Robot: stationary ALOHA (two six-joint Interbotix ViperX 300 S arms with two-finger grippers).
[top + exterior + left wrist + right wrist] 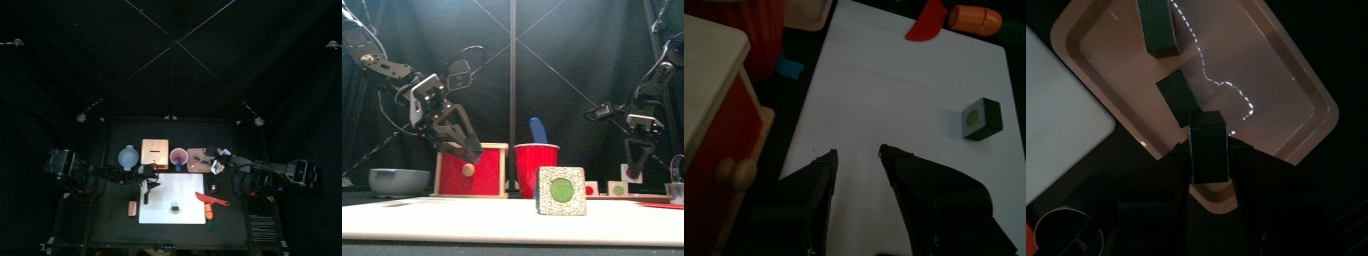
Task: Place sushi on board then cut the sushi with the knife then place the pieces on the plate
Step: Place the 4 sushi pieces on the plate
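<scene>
The rectangular white cutting board (911, 90) is overhung by the left gripper (857, 152), whose jaws are held moderately apart with nothing between them. One dark green sushi block (561, 190) is seen upright on the board, well apart from a red toy knife (951, 18). Over the flat pink tray (1280, 80), a second block (1209, 130) is clamped by the right gripper (1209, 150). Two more blocks (1156, 25) are laid there.
</scene>
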